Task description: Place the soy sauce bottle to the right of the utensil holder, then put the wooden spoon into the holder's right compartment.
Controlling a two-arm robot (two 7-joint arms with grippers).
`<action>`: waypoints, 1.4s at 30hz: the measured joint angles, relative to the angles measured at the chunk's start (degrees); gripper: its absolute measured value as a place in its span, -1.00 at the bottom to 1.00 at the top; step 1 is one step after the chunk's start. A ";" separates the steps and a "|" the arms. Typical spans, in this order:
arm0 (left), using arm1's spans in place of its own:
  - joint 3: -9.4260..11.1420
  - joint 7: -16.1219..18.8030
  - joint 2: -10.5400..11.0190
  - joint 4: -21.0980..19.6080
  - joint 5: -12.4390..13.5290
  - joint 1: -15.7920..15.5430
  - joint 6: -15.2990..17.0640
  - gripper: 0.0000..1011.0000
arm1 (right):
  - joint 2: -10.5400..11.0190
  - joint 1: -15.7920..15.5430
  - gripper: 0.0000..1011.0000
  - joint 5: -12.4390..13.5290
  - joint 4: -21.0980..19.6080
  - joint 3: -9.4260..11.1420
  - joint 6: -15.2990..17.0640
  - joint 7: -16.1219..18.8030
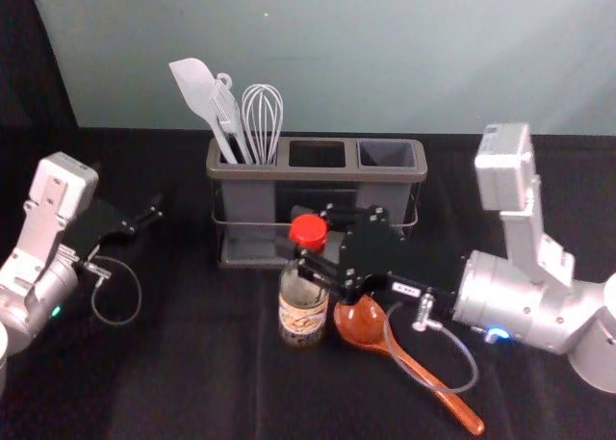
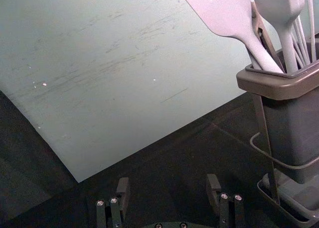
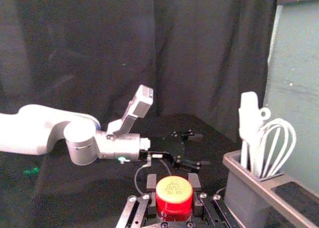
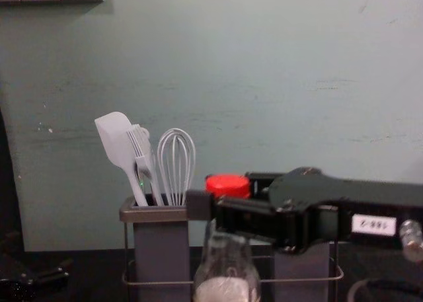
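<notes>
Red-capped soy sauce bottle [image 1: 295, 290]: upright, lower centre, head view. Right end effector [image 3: 173, 182]: clamped near cap; high grip could let bottle tip. Wooden spoon [image 1: 361, 323]: just beside; rightward swing could knock it. Bottle label [image 1: 302, 319]: unreadable. Left end effector [image 2: 168, 188]: idle, wide, head view's left.

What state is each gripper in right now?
Left gripper: open, holding nothing.
Right gripper: closed on the soy sauce bottle, up by its red cap.

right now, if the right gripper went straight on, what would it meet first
The right gripper has the bottle between its fingers; beyond that, probably the left gripper, though depth is unclear.
</notes>
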 joint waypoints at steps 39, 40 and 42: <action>0.00 0.00 0.00 0.00 0.00 0.00 0.00 0.99 | 7.91 -13.38 -0.25 -2.55 1.20 18.03 -7.28 -9.22; 0.00 0.00 0.00 0.00 0.00 0.00 0.00 0.99 | 7.63 -13.34 -0.25 -2.64 1.54 18.29 -7.16 -9.33; 0.00 0.00 0.00 0.00 0.00 0.00 0.00 0.99 | 7.30 -13.28 -0.25 -2.74 1.84 18.51 -7.05 -9.40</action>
